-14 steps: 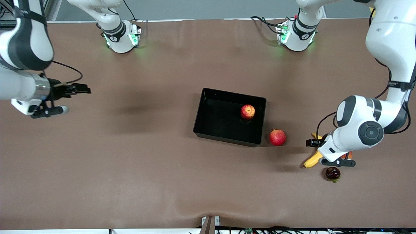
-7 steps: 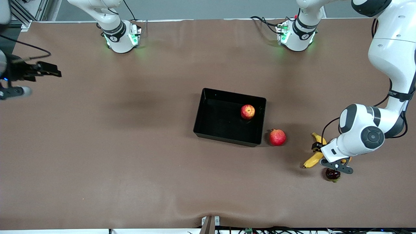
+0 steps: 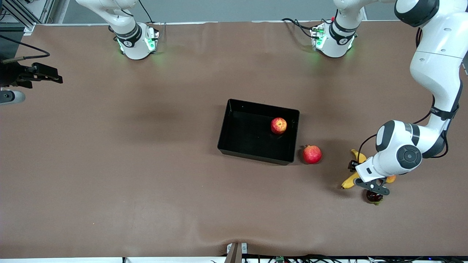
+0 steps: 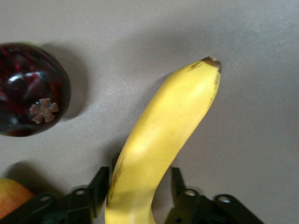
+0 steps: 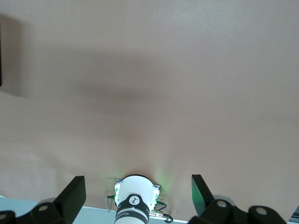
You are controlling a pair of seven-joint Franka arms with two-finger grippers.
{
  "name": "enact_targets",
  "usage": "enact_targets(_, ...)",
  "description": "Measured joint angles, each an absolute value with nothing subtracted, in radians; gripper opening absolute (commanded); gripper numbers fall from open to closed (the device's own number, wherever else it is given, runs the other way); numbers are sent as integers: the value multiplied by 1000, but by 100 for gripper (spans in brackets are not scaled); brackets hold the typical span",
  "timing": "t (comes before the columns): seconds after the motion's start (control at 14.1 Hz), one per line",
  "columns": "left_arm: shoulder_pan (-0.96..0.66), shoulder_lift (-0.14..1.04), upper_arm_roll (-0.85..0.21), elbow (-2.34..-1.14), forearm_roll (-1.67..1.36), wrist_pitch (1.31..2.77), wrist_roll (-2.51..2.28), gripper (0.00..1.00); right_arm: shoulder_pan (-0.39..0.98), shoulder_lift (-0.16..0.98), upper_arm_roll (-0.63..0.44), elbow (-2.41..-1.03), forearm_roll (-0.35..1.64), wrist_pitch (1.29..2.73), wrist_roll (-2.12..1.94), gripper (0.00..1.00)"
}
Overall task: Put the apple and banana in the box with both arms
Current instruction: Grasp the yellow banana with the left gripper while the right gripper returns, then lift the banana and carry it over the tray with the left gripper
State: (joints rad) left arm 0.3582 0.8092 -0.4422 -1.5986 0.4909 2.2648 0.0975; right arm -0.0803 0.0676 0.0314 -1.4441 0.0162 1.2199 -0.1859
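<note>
The apple [image 3: 278,125] lies inside the black box [image 3: 234,136], near the wall toward the left arm's end. The banana [image 3: 351,178] lies on the table toward the left arm's end, partly under the left arm. My left gripper [image 3: 360,172] is low over it. In the left wrist view the banana [image 4: 163,135] runs between the open fingers [image 4: 99,186], and a small gap shows on each side of it. My left gripper [image 4: 139,189] straddles it. My right gripper [image 3: 49,76] is open and empty, up over the table's edge at the right arm's end; it also shows in the right wrist view [image 5: 138,191].
A pinkish-red round fruit [image 3: 312,154] lies just outside the box, toward the left arm's end. A dark purple fruit [image 3: 374,196] [image 4: 32,88] lies close beside the banana, nearer the front camera. A red-yellow mango [image 3: 391,179] [image 4: 11,198] lies under the left arm.
My right gripper has drawn back toward the table's edge at the right arm's end. My left gripper has come down lower around the banana. The fruits have not moved.
</note>
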Motion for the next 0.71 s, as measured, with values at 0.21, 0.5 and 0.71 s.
enact_targets(0.21, 360, 804, -442, -1594, 491, 2264, 98, 0, -80, 30, 32, -1443, 16, 1213, -185, 100)
enact_targets(0.5, 363, 734, -499, -1584, 463, 2151, 80, 0, -81, 2, 29, -1443, 16, 1209, -183, 100)
enact_targets(0.71, 360, 639, -571, -1580, 348, 2036, -5, 0, -86, 3, 26, -1446, 16, 1193, -182, 100)
